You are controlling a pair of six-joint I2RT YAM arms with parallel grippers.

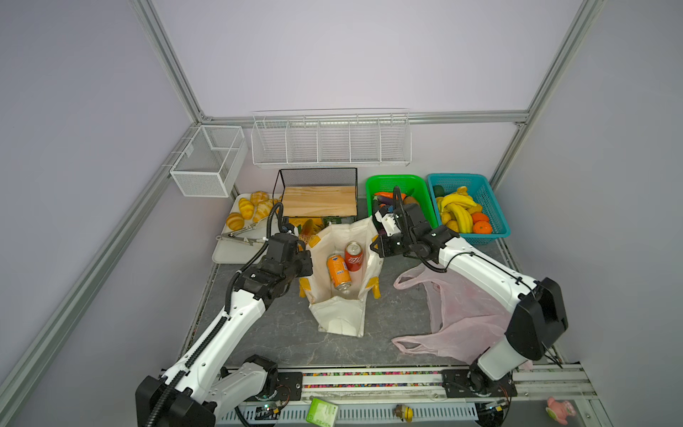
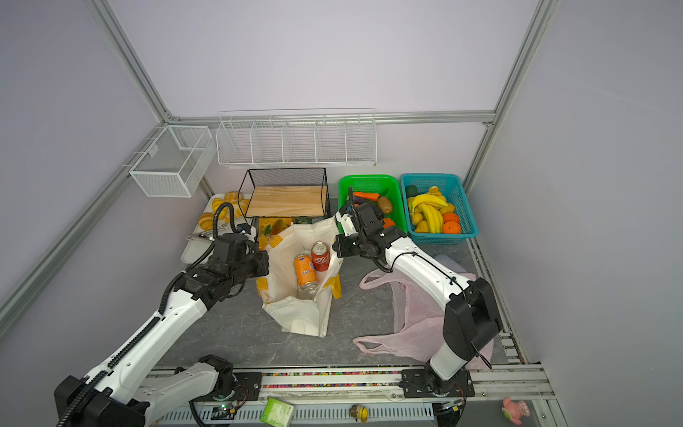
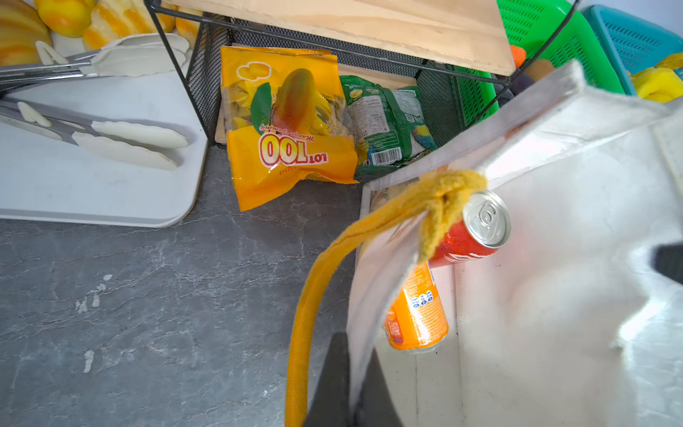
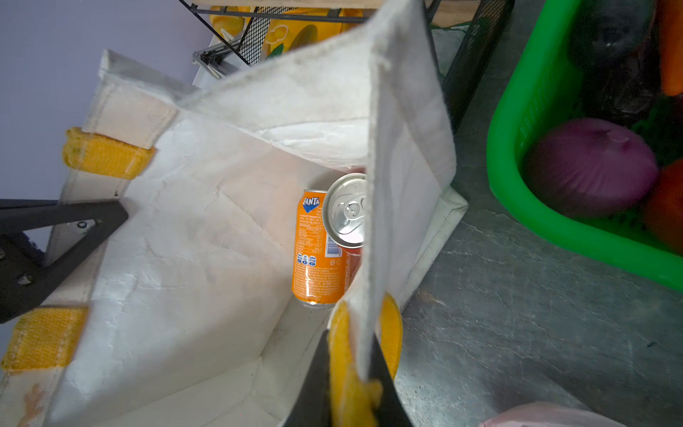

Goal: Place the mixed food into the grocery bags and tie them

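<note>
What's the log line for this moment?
left gripper: shut on tote | right gripper: shut on tote | orange can, red can: inside tote

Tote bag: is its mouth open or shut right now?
Open. The left hand and right hand pinch opposite rims of the tote apart; the orange can and red can show inside.

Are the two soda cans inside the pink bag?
No, the orange can and the red can lie inside the cream bag, and the pink bag lies flat beside it.
</note>
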